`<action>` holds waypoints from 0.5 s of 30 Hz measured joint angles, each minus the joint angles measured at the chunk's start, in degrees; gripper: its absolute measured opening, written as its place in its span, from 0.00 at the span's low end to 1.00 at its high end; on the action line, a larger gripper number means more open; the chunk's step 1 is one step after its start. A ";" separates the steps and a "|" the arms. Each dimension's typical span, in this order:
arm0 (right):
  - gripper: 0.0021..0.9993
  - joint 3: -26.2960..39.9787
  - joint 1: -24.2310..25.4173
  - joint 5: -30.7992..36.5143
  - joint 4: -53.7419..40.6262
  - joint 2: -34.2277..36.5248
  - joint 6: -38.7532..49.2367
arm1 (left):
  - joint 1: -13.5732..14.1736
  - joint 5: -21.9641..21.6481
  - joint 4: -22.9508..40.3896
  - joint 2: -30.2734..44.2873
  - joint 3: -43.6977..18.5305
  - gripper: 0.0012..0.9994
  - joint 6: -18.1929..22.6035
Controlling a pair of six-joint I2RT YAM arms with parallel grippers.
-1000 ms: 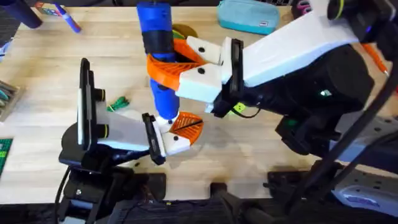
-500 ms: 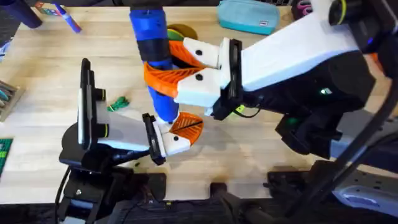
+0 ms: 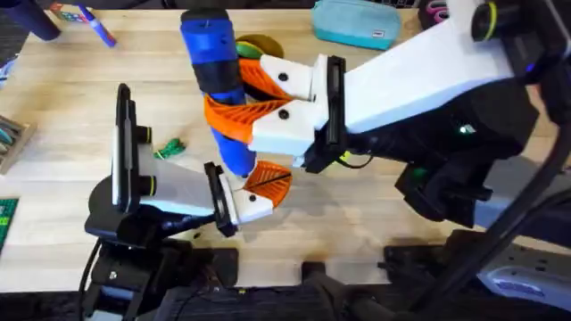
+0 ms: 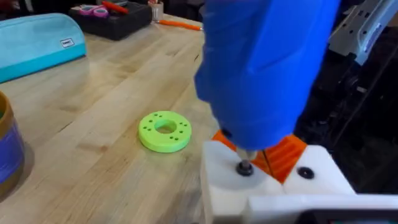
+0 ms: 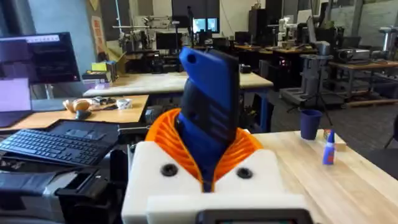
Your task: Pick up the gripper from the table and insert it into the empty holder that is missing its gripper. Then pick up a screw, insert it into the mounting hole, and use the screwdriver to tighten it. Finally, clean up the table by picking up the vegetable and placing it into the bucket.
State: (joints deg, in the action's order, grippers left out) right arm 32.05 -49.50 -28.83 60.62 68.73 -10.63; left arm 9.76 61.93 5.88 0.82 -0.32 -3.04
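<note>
My right gripper, with its orange ribbed fingers, is shut on the blue screwdriver around its black band. The screwdriver stands nearly upright, its top leaning left. Its tip rests on a black screw in the white holder at the end of my left arm. The orange fan-shaped gripper sits in that holder, beside the tip. The small green vegetable lies on the table left of the holder. In the right wrist view the screwdriver rises between the orange fingers.
A round bucket with a yellowish rim stands behind the screwdriver. A teal pouch lies at the back. A green ring lies right of the holder. A blue glue bottle is at the back left.
The right gripper has shifted slightly left and nearer with the screwdriver, whose top now leans farther left. The tip stays on the holder. The left arm has not moved.
</note>
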 joint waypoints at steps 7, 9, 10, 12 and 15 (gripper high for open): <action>0.04 -0.08 -0.03 -0.20 2.31 0.07 -0.33 | 0.00 -0.11 -0.09 -0.03 -0.01 0.01 0.10; 0.04 -0.39 -0.08 -0.05 4.31 0.59 -1.19 | 0.00 -0.19 -0.09 -0.09 -0.02 0.01 0.23; 0.04 -0.52 0.03 0.39 5.95 0.99 -1.87 | 0.00 -0.21 -0.08 -0.09 -0.02 0.01 0.26; 0.04 -0.55 0.65 1.51 9.01 1.25 -3.03 | 0.00 -0.22 -0.08 -0.09 -0.02 0.01 0.31; 0.04 -0.52 1.51 2.75 10.72 1.11 -4.23 | 0.00 -0.22 -0.08 -0.09 -0.02 0.01 0.45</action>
State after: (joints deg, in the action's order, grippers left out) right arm 31.53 -47.99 -26.08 71.34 69.84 -14.87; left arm 9.76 61.71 5.80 0.73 -0.34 -2.59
